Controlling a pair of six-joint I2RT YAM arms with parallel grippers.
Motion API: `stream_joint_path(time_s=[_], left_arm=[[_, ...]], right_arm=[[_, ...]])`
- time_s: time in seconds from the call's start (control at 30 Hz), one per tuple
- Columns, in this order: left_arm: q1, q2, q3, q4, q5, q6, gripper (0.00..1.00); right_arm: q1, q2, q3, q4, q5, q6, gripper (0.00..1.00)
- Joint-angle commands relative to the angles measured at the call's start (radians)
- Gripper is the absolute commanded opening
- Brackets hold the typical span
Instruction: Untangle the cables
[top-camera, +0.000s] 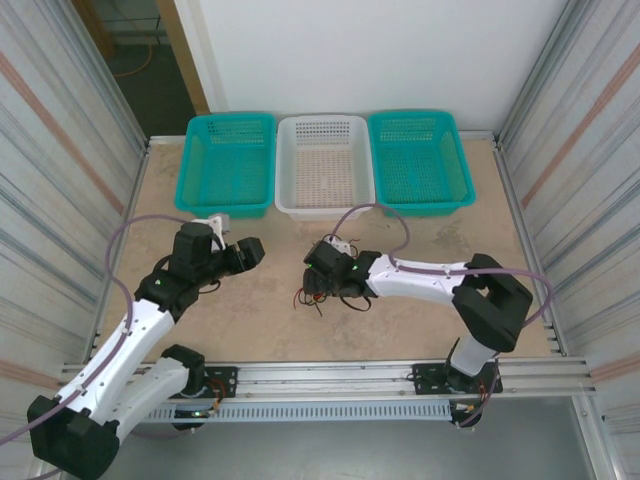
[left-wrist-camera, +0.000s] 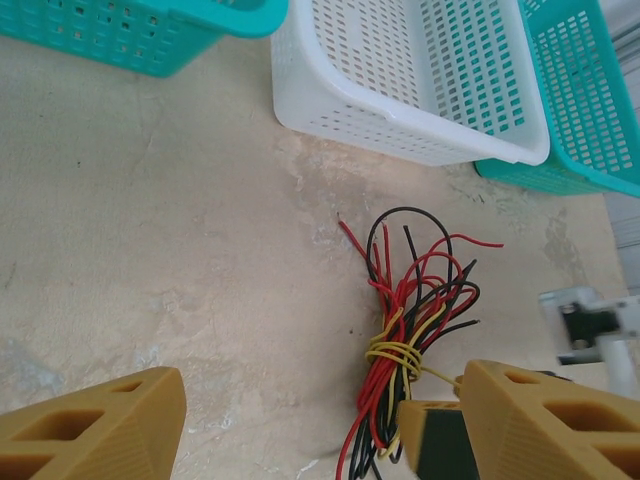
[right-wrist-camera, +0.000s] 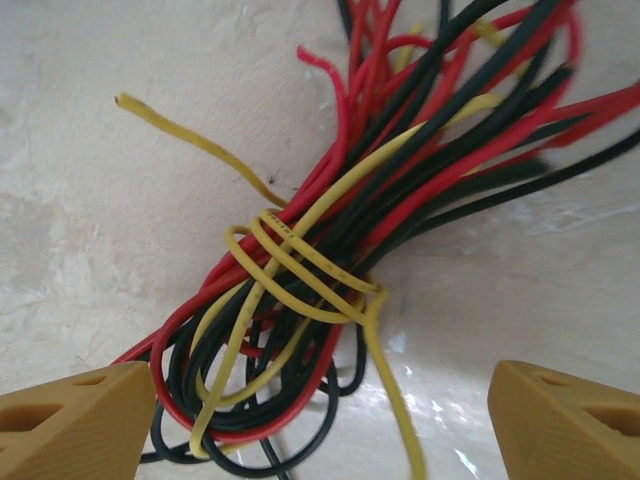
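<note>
The cables (right-wrist-camera: 330, 230) are thin red, black and yellow wires in one tangled bundle, bound at the middle by loops of yellow wire (right-wrist-camera: 300, 270). They lie on the table near its centre (top-camera: 311, 297). My right gripper (right-wrist-camera: 320, 415) hangs close over the bundle, open, one finger on each side of the looped end, nothing pinched. Seen from above, it (top-camera: 322, 277) covers most of the bundle. My left gripper (top-camera: 250, 252) stands open to the left of the cables (left-wrist-camera: 410, 320); one tan finger (left-wrist-camera: 435, 445) of the right gripper shows beside them there.
Three baskets stand in a row at the back: teal (top-camera: 228, 160), white (top-camera: 325, 165), teal (top-camera: 420, 160). The white basket (left-wrist-camera: 420, 90) is a short way beyond the cables. Corrugated walls close in both sides. A metal rail (top-camera: 330, 375) runs along the near edge.
</note>
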Motion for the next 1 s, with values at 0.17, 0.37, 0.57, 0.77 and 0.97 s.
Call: stream_joint_path(time_s=[0.17, 0.37, 0.57, 0.77, 0.97], left_arm=[[-0.004, -0.013, 0.001, 0.059, 0.004, -0.011, 0.72], [-0.005, -0.002, 0.009, 0.073, -0.012, -0.011, 0.72], [-0.005, 0.046, 0.006, 0.111, -0.007, -0.025, 0.73], [0.035, 0.077, 0.058, 0.108, 0.031, -0.024, 0.89], [0.168, 0.082, 0.096, 0.205, 0.270, -0.104, 0.99]], right_arm=[[-0.028, 0.091, 0.014, 0.088, -0.083, -0.023, 0.77], [-0.040, 0.073, -0.003, 0.065, -0.089, -0.045, 0.44], [-0.058, 0.037, -0.037, 0.084, -0.114, -0.125, 0.20], [-0.101, -0.057, -0.035, 0.096, -0.198, -0.298, 0.03], [-0.201, -0.198, 0.042, 0.012, -0.354, -0.454, 0.01]])
